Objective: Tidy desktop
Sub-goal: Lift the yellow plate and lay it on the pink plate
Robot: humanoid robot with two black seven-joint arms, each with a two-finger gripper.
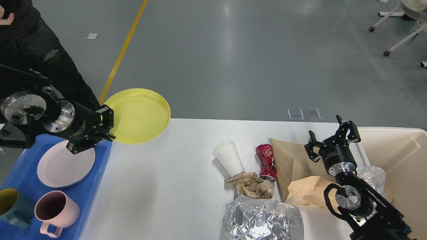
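holding: the left end effector [107, 128] is closed on the near-left rim of a yellow plate [138, 115], which it carries tilted in the air over the far-left corner of the counter [166, 180], just right of the blue tray [88, 193].
right end effector [332, 140]: its fingers are spread wide and grip nothing; it hangs over the far right of the counter, by the left wall of the beige bin [400, 146].
counter: the wide white top fills the near half of the view, bare in its left-middle stretch and cluttered toward the right.
blue tray: at the near left; in it lie a pale pink plate [65, 165], a pink mug [55, 210] and a teal mug with a yellow inside [13, 208], partly cut off by the frame edge.
beige bin: at the right; crumpled foil [375, 176] shows in it behind the right arm, and brown paper [310, 191] lies on the counter to its left. how much else it holds is hidden.
left to clear: a white paper cup on its side [229, 160], a dented red can [266, 161], a crumpled brown wad [252, 186], a flat brown paper bag [287, 156] and a large foil sheet [262, 220] at the near edge.
progress: i judge it roughly midway, with the dishes nearly gathered once the yellow plate lands in the tray, and most rubbish not yet binned.
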